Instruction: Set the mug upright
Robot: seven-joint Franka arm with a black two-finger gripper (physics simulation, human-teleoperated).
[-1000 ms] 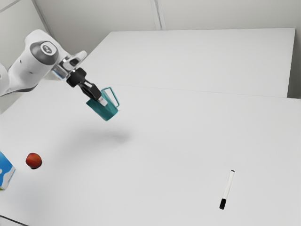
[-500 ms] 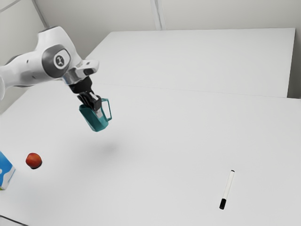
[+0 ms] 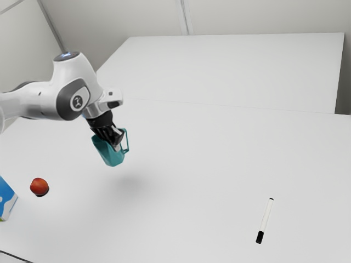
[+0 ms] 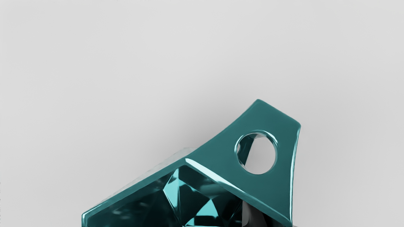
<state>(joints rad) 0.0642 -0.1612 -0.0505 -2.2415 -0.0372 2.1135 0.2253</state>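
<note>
From where I'm standing, the arm (image 3: 71, 90) reaches in from the exterior view's left, and its black gripper (image 3: 115, 144) has a good pinch on the teal mug (image 3: 111, 158), carrying it in the air above the white table (image 3: 192, 164). The mug hangs just under the gripper, tilted, its mouth turned up toward the hand and its base slanting down toward the exterior view's right. A soft shadow (image 3: 129, 189) lies on the tabletop below the pair of them, so the mug isn't standing on anything. Its handle (image 4: 268, 116) juts out beside the gripper, on the exterior view's right, and in the wrist view I can see a round hole through it and, next to it, the dark, glossy, faceted inside of the mug. Away from the gripper, toward the exterior view's left and nearer that camera, sits a reddish round fruit (image 3: 39, 187), with a blue-and-white box (image 3: 6, 198) farther out beyond it. Well apart from the gripper on the opposite side lies a white marker (image 3: 267, 214) with a black end.
</note>
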